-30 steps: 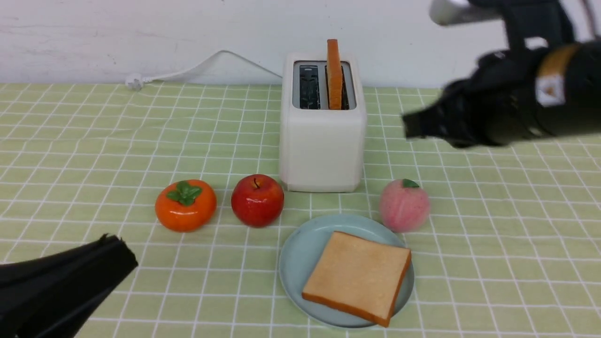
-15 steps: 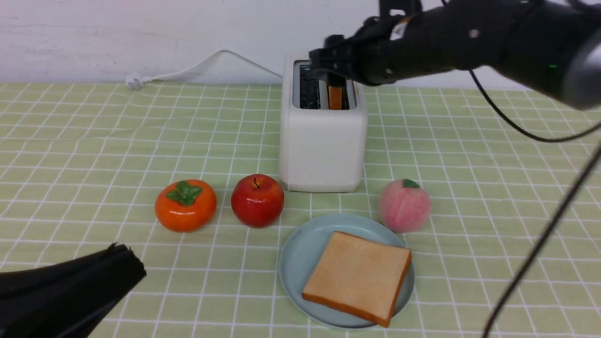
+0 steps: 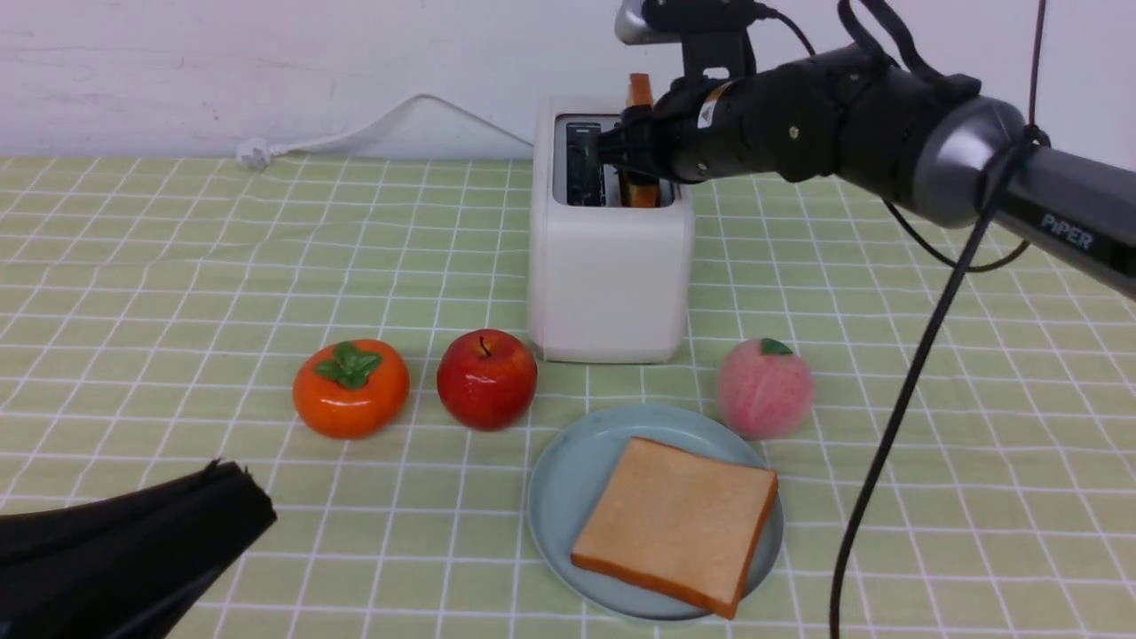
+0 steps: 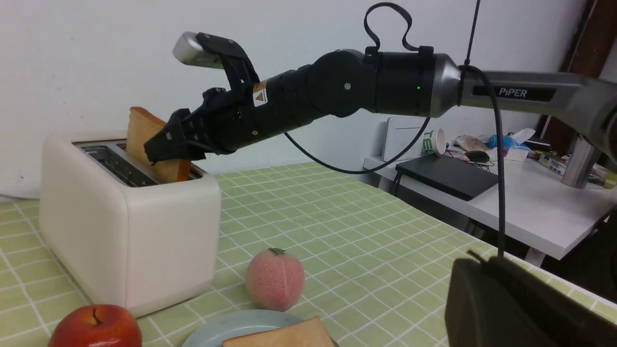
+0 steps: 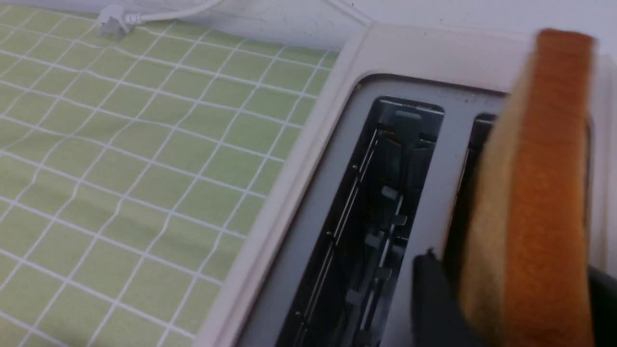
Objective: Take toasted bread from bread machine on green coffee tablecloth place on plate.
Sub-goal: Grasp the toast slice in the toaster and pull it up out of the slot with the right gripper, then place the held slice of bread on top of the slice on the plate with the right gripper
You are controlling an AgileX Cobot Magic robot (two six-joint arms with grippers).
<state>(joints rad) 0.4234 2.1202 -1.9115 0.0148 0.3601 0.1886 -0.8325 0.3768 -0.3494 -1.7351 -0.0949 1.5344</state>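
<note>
While toast (image 3: 679,522) lies on the plate (image 3: 559,479), right pincer (image 3: 634,154) closes around slice (image 3: 640,91) inside the toaster (image 3: 611,275).

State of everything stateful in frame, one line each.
Toaster: left slot empty, right slot loaded.
Slot toast: standing in right slot, top sticking out.
Plate: holds one slice.
Plate toast: lying flat.
Right gripper: closing on slot toast.
Left gripper: nothing held; shut.
Power cord: unplugged, plug on cloth.
</note>
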